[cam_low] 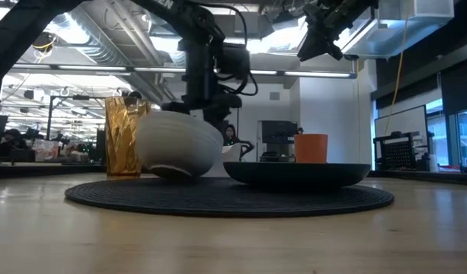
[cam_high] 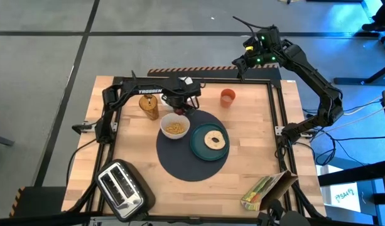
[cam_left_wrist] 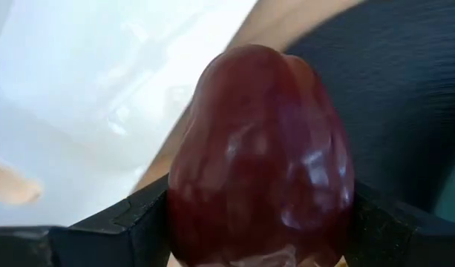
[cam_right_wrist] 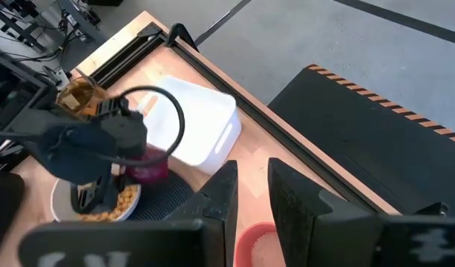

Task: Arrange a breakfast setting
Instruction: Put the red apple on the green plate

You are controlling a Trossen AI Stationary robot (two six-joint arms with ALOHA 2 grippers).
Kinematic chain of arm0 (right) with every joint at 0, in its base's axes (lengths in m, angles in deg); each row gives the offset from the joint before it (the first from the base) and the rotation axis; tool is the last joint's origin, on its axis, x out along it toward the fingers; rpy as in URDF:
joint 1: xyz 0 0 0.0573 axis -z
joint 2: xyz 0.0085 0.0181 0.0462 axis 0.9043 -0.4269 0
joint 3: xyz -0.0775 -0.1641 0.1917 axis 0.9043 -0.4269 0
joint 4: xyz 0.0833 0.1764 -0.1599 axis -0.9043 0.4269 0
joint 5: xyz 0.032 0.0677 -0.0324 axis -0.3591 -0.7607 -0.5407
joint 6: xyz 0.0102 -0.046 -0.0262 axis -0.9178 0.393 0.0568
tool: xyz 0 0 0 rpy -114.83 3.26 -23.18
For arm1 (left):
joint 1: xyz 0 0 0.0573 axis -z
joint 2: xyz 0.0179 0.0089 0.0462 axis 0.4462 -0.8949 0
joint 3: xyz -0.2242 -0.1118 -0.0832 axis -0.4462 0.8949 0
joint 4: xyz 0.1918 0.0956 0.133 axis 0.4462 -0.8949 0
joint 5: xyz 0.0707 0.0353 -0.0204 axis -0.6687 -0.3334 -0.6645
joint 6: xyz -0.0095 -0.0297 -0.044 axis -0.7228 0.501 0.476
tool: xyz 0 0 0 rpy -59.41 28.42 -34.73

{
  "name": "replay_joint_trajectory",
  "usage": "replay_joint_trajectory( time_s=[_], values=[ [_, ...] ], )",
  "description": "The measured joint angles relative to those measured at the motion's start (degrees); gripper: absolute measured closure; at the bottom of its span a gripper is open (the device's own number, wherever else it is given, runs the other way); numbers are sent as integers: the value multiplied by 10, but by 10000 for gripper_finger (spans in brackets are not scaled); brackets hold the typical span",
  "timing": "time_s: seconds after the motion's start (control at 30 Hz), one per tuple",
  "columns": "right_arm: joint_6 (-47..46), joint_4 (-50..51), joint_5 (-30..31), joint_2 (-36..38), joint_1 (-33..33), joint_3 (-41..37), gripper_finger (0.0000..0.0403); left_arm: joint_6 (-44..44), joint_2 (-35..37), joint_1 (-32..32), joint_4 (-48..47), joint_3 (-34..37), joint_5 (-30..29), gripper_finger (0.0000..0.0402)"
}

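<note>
Red fruit (cam_left_wrist: 260,159) gripped above mat (cam_high: 179,160)

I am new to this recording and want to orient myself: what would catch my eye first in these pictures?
The red fruit, clamped between the left gripper's dark fingers, hangs by the white bowl of yellow cereal. Beside it on the round dark-grey mat, a bagel lies on the teal plate. The right gripper waits raised beyond the table's far edge.

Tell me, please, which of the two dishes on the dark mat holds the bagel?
The teal plate, on the mat's right side, holds the bagel; the white bowl holds yellow cereal.
</note>
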Motion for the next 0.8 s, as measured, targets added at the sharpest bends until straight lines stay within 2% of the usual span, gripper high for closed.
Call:
replay_joint_trajectory(
  time_s=[0.2,0.5,0.63,0.8],
  values=[
    [0,1,0,0,0,0,334,4,0,-21,-34,0,-49,112],
    [7,1,1,0,1,0,334,-1,0,-46,-50,-6,-56,112],
    [7,0,1,0,1,0,334,-32,0,-40,-71,-50,-62,112],
    [12,6,-10,0,1,0,334,-115,0,-11,-131,-147,-82,112]
  ],
)
